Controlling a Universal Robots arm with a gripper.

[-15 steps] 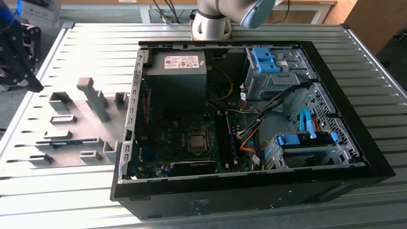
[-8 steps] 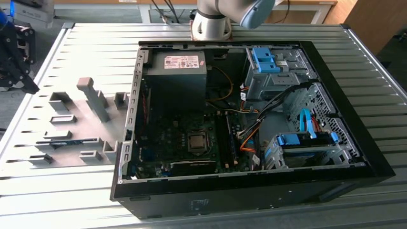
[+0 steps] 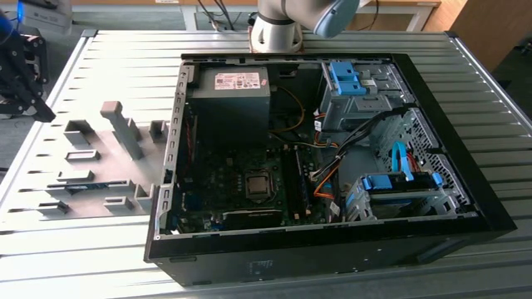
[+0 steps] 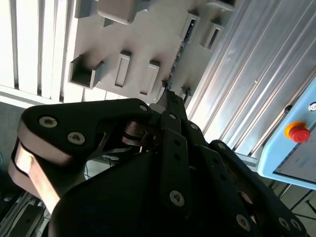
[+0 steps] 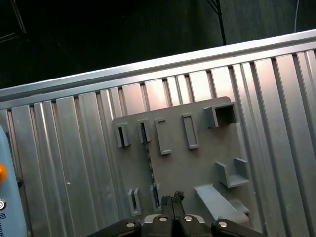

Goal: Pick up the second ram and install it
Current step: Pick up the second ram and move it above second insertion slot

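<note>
Hovering gripper (image 5: 173, 198): above the grey fixture plate (image 5: 197, 158), touching nothing; in both wrist views the jaws look pressed together and hold nothing.
Place of the second ram (image 5: 149, 165): it stands on edge in the plate's slots. In the exterior view it sits on the plate at the exterior view's left (image 3: 83, 185), close beside the open computer case (image 3: 332, 255).
Alignment: the gripper's tips sit just beside one end of the stick, not over its middle.
Risk, closed jaws: coming down like this would likely drive the tips onto the board's top edge or the plate.
Risk, end grip: a pinch near one end could let the stick tilt and bind in its slots as it lifts.
Risk, thin edge: there is little surface to clamp, so a skewed approach may slip off or scrape the chips.
Risk, install: loose cables (image 3: 324, 180) lie just beside the memory slots (image 3: 297, 177) and could snag a tilted stick.
</note>
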